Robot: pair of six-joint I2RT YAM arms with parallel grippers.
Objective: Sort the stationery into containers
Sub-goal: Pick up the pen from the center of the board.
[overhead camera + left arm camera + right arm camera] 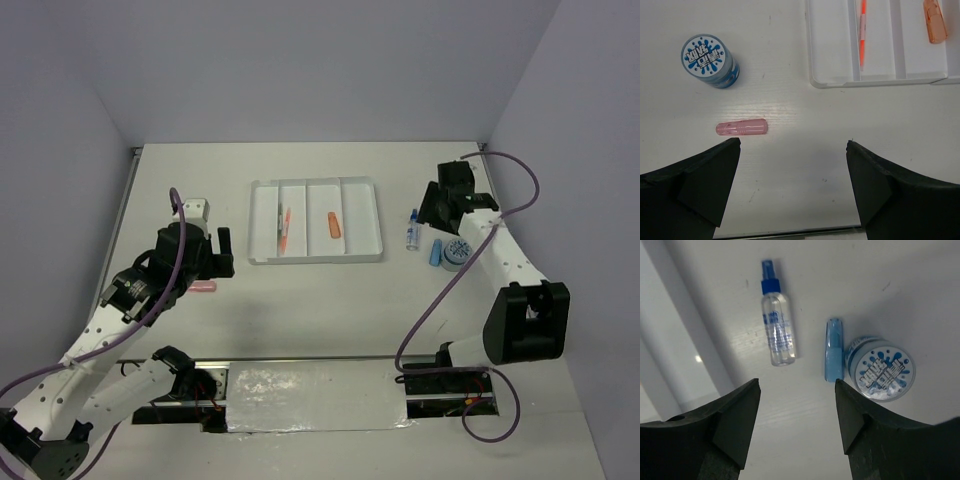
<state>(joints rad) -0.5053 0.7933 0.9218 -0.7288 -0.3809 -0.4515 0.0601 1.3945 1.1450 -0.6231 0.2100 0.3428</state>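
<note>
1. I'm holding the left gripper (793,145) with its jaws wide apart and nothing between them, over the worktop (300,310) near its left edge. The pink capsule (741,128) is lying just beyond its left finger, unsorted.
2. I'm keeping the right gripper (796,385) parted and empty too, near the right edge. Beyond it the blue capsule (834,350) is lying right against a blue-white roll (883,369), with the spray bottle (776,327) on its side close by. None of them is sorted.
3. A second roll (709,61) is standing left of the tray (366,252), also waiting.
4. Farther off, the tray is holding the orange pen (285,228) in its second compartment from the left and the orange capsule (333,225) in the third. I'm making out a green pen beside the orange one.
5. I'm judging the task under half done: three pieces in, five out.
6. Only the top view is showing me all four compartments. Only the left wrist view is showing me the second roll's printed top.
</note>
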